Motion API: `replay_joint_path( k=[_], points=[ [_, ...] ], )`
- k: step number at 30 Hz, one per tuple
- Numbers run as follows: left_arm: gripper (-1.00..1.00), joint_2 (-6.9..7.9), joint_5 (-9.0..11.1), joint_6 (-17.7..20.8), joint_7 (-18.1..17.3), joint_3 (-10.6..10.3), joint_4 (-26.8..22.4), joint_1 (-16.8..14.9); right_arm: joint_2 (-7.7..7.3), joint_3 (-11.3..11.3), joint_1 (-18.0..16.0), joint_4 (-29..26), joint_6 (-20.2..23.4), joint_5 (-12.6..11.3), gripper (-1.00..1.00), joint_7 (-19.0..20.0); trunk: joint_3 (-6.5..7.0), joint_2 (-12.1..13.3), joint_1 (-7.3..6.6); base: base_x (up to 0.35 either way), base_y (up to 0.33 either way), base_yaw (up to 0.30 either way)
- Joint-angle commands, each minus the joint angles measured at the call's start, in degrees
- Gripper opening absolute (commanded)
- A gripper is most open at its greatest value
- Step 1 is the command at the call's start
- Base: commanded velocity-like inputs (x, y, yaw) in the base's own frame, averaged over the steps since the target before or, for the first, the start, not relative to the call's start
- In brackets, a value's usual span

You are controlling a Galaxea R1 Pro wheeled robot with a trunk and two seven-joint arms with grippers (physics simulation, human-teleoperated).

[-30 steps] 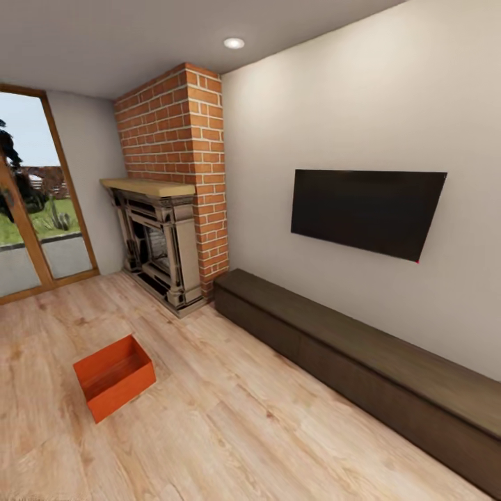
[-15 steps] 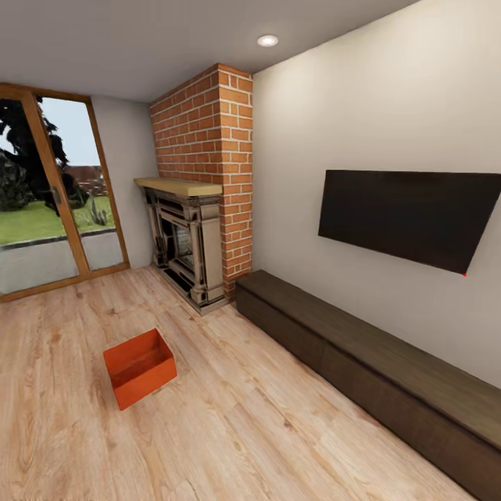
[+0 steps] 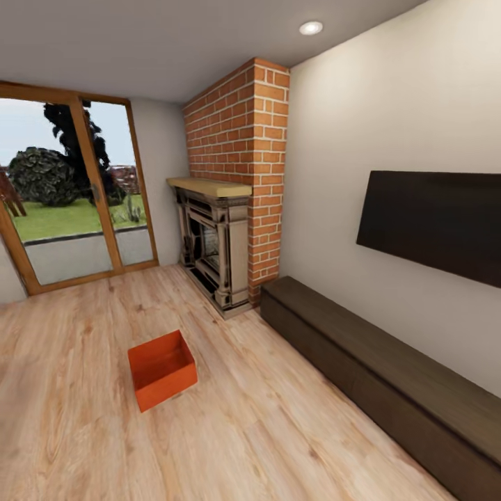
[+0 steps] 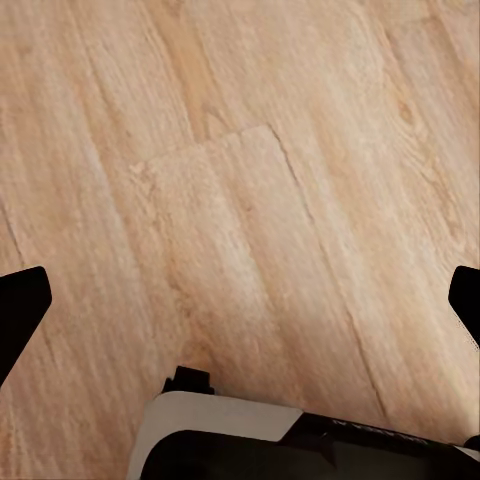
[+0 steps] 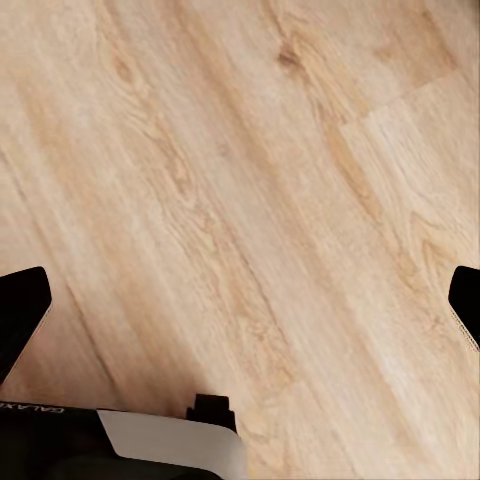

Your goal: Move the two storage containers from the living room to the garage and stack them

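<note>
One orange-red storage container (image 3: pixel 162 369) sits open-topped on the light wood plank floor of the living room, left of centre in the head view and some way ahead of me. My left gripper (image 4: pixel 240 305) is open, its black fingertips (image 4: pixel 20 310) at the picture's sides over bare planks. My right gripper (image 5: pixel 240 305) is open as well, fingertips (image 5: pixel 22 305) spread wide above the wood floor with nothing between them.
A brick fireplace (image 3: pixel 226 236) stands at the back wall, beside a glass patio door (image 3: pixel 69 202). A long dark low cabinet (image 3: pixel 390 376) runs along the right wall under a wall-mounted TV (image 3: pixel 435 223). Wood planks (image 3: pixel 264 431) stretch around the container.
The head view has swung to the left, so container, fireplace and TV have shifted right in the picture. More of the patio door shows. The container lies in the same spot on the planks.
</note>
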Motion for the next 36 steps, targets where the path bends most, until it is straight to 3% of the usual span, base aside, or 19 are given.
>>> replay_joint_path(
  k=[1,36],
  points=[
    [1.00,0.02,0.19,-0.20,-0.45,0.41,0.17,-0.06,-0.03,0.36,-0.01,0.04,-0.14,0.06,1.00,-0.13,-0.02,-0.03,0.05,0.324,0.000,0.259],
    [1.00,-0.35,0.03,-0.14,-0.45,0.41,0.17,-0.07,-0.02,0.37,-0.01,0.04,-0.14,0.07,1.00,-0.13,-0.02,-0.03,0.05,0.325,0.000,0.259]
  ],
)
